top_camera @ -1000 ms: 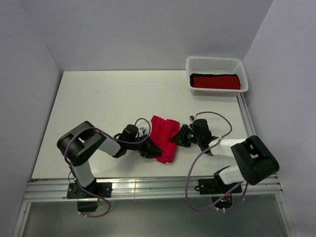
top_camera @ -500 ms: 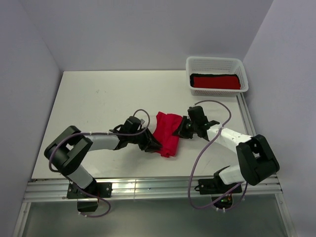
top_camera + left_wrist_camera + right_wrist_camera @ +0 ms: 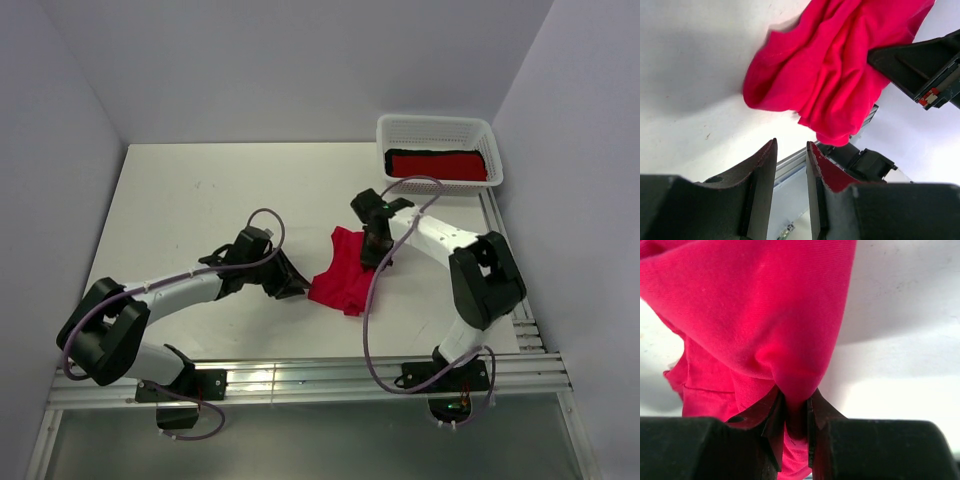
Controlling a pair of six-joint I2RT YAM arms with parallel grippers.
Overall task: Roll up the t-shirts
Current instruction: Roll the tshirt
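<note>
The left gripper (image 3: 791,150) lies low over the table (image 3: 190,210), its fingers parted by a narrow gap with nothing between them. Just ahead of their tips, apart from them, the crimson t-shirt (image 3: 340,282) sits in a crumpled heap. The right gripper (image 3: 796,407) has its fingers pinched together on a fold of that cloth, which spreads out ahead of the tips. Well beyond the right fingers, a white basket (image 3: 440,124) holds a deeper red rolled t-shirt (image 3: 437,166), with black cloth (image 3: 388,160) at its edge.
</note>
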